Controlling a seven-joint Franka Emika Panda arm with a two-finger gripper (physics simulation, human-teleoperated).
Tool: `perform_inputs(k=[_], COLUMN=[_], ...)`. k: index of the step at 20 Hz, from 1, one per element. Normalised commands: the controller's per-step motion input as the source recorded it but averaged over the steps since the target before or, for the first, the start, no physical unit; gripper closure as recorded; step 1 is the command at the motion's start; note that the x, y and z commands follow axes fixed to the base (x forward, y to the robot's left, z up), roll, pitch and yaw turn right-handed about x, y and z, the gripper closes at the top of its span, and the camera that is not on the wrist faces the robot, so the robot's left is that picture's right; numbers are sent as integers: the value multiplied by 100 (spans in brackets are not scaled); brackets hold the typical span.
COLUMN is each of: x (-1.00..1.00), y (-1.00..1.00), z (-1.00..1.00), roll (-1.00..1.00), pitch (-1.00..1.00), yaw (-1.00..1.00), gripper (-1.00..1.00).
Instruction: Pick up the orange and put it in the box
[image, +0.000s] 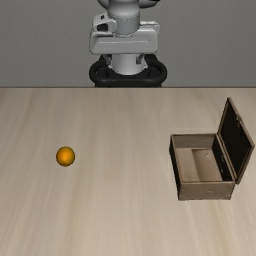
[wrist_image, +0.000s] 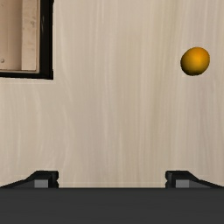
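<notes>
Orange (image: 65, 156) rests on the bench (image: 120, 210) at the exterior view's left, well apart from the box (image: 205, 192) (lid raised) at the right. Pincer (wrist_image: 112, 179) spread wide, holding nothing, above the bench.

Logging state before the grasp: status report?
Status: tool open, empty, over table. Untouched orange on table, well apart from box, lid up. Nothing between them.

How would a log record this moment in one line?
gripper open, empty | orange on table | box open, nothing inside
</notes>
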Motion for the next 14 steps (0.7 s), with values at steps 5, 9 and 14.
perform_inputs(k=[5,9,14], x=[0,0,0], y=[-100,-100,-100], z=[0,0,0], roll=[0,0,0], pitch=[0,0,0], yaw=[0,0,0], gripper=[-100,-100,-100])
